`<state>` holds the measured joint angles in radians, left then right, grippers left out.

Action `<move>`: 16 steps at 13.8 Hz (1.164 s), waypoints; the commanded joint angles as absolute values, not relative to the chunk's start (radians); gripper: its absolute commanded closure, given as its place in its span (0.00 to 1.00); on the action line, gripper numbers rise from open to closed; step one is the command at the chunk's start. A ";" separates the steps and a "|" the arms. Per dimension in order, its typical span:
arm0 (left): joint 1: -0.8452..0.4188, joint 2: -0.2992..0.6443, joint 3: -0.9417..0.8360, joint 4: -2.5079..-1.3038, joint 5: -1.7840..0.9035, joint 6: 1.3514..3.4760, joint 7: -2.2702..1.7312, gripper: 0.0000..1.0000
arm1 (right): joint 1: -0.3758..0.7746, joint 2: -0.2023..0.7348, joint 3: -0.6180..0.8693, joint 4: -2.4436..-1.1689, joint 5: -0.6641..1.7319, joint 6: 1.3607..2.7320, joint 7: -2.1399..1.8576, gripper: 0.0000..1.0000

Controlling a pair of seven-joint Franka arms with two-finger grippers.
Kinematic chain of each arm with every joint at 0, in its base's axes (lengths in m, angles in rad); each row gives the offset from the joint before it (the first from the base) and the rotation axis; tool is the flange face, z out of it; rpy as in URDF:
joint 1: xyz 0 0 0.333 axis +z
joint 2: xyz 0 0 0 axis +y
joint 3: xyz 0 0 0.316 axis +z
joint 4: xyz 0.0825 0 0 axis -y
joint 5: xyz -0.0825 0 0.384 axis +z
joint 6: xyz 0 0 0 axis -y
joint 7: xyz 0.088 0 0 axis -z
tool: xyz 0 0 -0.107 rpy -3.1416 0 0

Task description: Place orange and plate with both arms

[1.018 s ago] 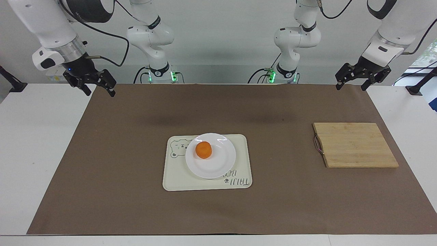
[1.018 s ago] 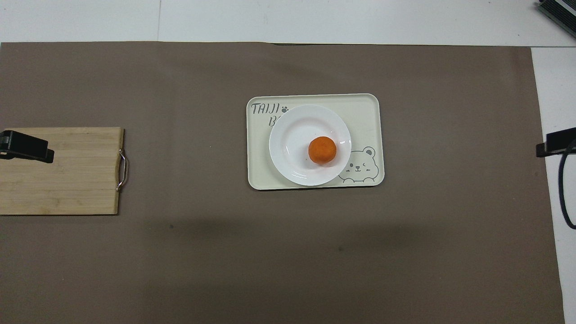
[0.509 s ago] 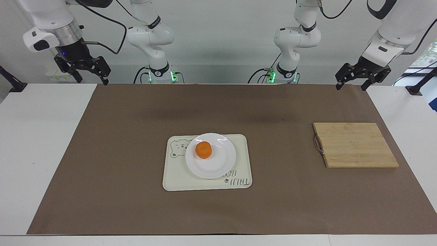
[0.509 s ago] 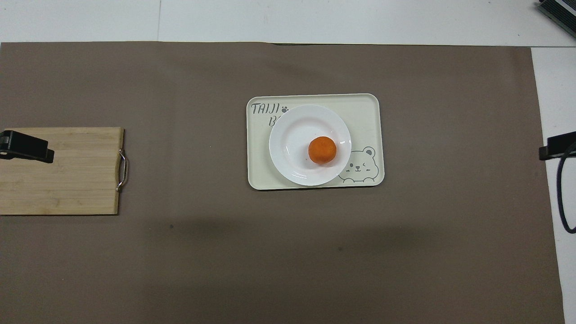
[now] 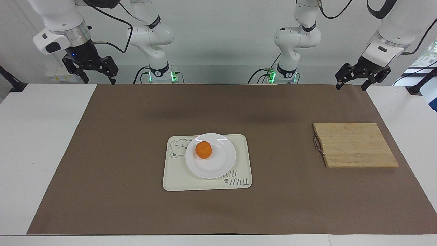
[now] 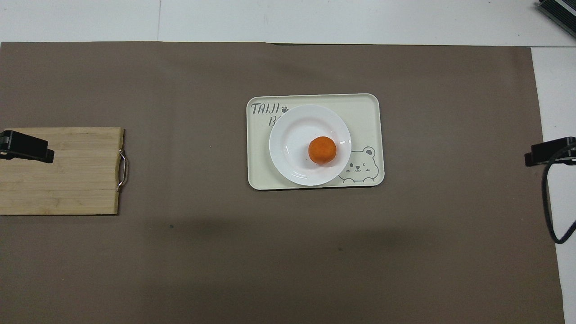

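The orange (image 5: 203, 150) (image 6: 322, 150) rests on the white plate (image 5: 218, 167) (image 6: 292, 135), which sits on a cream bear tray (image 5: 174, 177) (image 6: 364, 112) mid-table. My right gripper (image 5: 99, 81) hangs open and empty in the air over the mat's edge at the right arm's end, well apart from the plate; only a tip of the right gripper (image 6: 544, 153) shows in the overhead view. My left gripper (image 5: 351, 87) waits open and empty over the cutting board at the left arm's end, showing as a black tip of the left gripper (image 6: 27, 150) from above.
A bamboo cutting board (image 5: 355, 145) (image 6: 63, 171) with a metal handle lies toward the left arm's end. A brown mat (image 5: 136, 112) covers most of the white table.
The right gripper rose and swung away from the table's middle, then came back toward it, staying open. The left arm, orange and plate did not move.
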<state>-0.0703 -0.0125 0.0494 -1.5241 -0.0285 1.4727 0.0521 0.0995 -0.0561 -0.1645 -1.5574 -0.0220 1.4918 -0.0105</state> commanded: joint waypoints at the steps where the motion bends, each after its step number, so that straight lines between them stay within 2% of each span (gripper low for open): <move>1: -0.072 -0.003 0.052 -1.502 -0.023 1.448 0.043 0.00 | 0.097 -0.092 -0.160 -1.600 -0.031 1.503 0.012 0.00; 14: -0.072 -0.003 0.052 -1.502 -0.023 1.448 0.043 0.00 | 0.098 -0.077 -0.158 -1.575 -0.029 1.493 0.008 0.00; 16: -0.072 -0.003 0.052 -1.502 -0.023 1.448 0.043 0.00 | 0.091 -0.045 -0.160 -1.524 -0.005 1.429 0.008 0.00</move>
<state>-0.0703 -0.0125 0.0494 -1.5241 -0.0285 1.4725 0.0521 0.0993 -0.0658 -0.1636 -1.5650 -0.0204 1.4807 -0.0057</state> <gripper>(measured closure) 0.000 0.000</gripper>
